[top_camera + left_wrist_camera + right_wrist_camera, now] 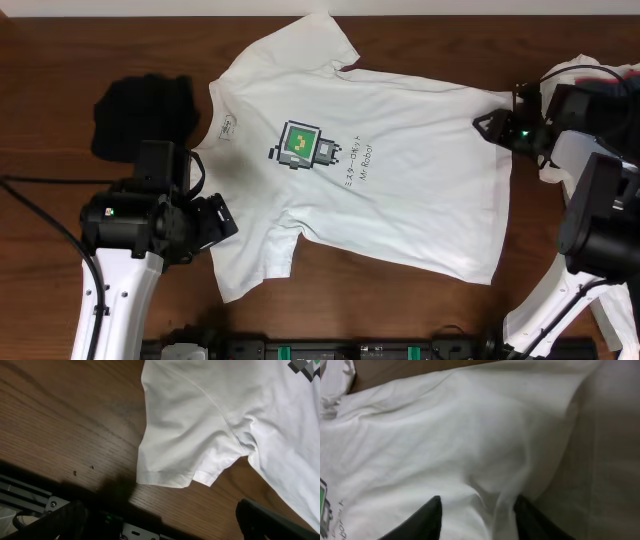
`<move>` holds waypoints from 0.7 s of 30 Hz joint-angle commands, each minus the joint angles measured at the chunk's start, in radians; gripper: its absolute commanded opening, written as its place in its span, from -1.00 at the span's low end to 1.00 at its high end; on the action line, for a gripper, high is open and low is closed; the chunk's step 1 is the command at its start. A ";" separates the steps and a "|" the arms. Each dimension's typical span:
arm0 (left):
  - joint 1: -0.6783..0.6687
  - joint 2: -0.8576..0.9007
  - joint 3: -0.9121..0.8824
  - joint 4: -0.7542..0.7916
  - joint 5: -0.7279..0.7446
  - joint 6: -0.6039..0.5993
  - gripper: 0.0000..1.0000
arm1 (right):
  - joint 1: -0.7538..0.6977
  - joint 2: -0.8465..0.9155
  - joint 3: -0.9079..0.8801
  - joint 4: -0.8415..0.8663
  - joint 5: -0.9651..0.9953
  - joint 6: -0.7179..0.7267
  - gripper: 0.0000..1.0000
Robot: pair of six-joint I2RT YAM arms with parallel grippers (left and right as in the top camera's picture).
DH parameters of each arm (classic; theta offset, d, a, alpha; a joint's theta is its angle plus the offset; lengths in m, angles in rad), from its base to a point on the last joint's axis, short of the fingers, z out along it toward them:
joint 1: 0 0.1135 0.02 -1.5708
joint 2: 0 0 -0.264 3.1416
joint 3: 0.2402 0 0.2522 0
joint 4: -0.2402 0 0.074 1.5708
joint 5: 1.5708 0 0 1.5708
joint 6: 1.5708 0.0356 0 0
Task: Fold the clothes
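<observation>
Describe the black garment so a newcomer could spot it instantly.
Start at the wooden table, then the big white T-shirt spread flat across its middle. Just beyond the shirt's collar lies the black garment, all dark and bunched up, unlike the flat white shirt.

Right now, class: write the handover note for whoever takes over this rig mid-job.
Left gripper: jaws open, empty, beside the near sleeve of the T-shirt.
Right gripper: jaws astride a ridge of cloth at the hem; grip unclear.
T-shirt lies spread flat, print up; black garment left of its collar; other garments at the right edge.
Done: shirt laid out.
Left: every fold.
</observation>
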 commanded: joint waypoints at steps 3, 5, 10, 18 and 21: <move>0.000 -0.001 -0.005 -0.004 -0.004 -0.002 0.96 | -0.001 0.020 0.008 -0.022 0.005 0.012 -0.07; 0.000 -0.001 -0.005 -0.004 -0.004 -0.002 0.96 | -0.001 0.020 0.008 -0.033 0.013 0.011 -0.13; 0.000 -0.001 -0.005 -0.004 -0.004 -0.002 0.96 | -0.002 0.020 0.008 -0.034 0.021 0.011 -0.76; 0.000 -0.001 -0.005 -0.004 -0.004 -0.002 0.96 | -0.040 0.009 0.069 -0.105 0.022 0.006 -0.98; 0.000 -0.001 -0.005 -0.004 -0.004 -0.002 0.96 | -0.060 0.003 0.099 -0.158 0.024 -0.020 -0.97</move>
